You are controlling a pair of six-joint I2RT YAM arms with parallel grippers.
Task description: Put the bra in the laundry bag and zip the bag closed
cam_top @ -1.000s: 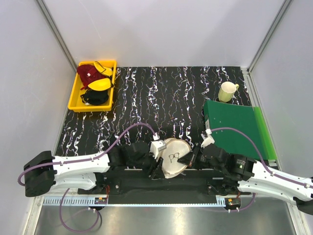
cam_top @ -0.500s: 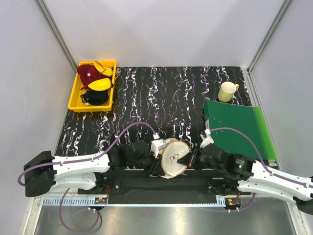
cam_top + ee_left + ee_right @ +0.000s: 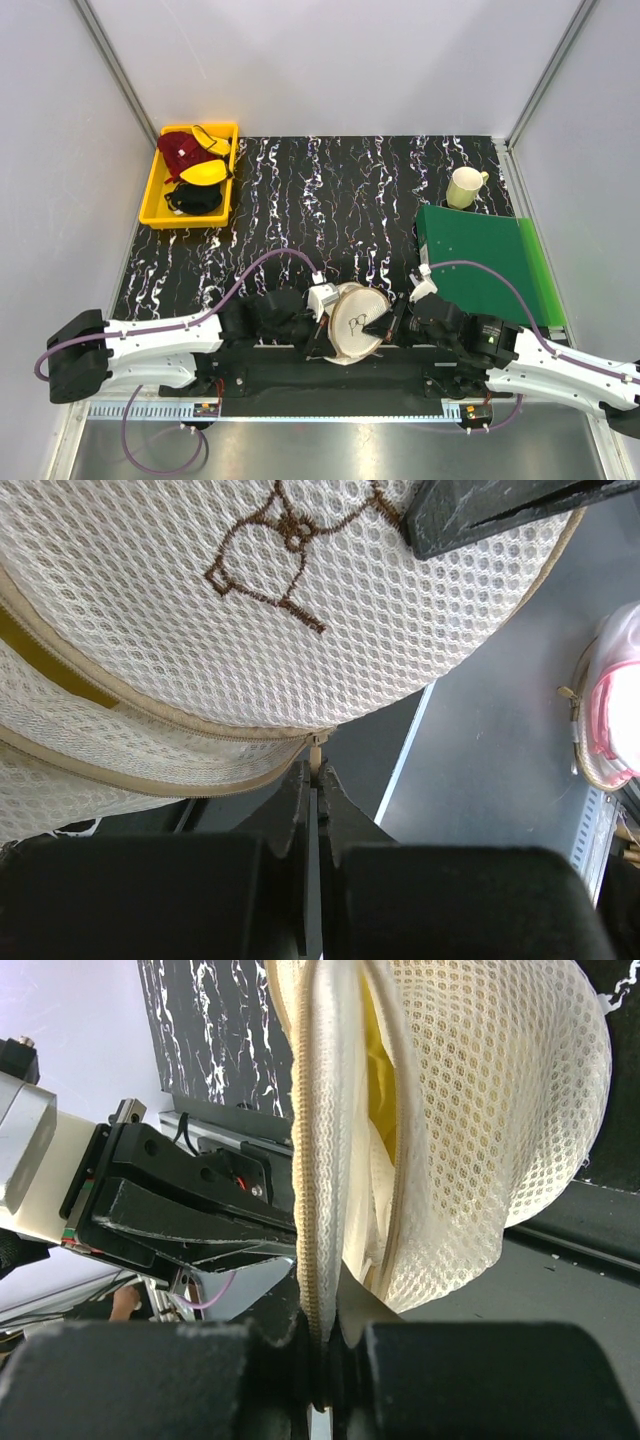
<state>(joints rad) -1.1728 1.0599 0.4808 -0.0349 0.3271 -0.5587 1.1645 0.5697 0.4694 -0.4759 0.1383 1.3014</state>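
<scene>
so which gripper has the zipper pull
The left gripper, shut on the zipper pull at the laundry bag seam; the right gripper clamps the bag's edge.

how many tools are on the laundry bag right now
2: the left tool pinches the zip pull on the laundry bag; the right tool pinches its rim on the other side.

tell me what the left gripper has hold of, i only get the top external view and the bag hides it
Observer: The left gripper is shut on the zipper pull of the laundry bag.
Operator: is the bra inside
Observer: Yes. The right wrist view shows the bra, mustard yellow, through the gap between the two halves.
Operator: zip closed yet
Observer: No, it is open there. The right gripper pinches one zip edge.
</scene>
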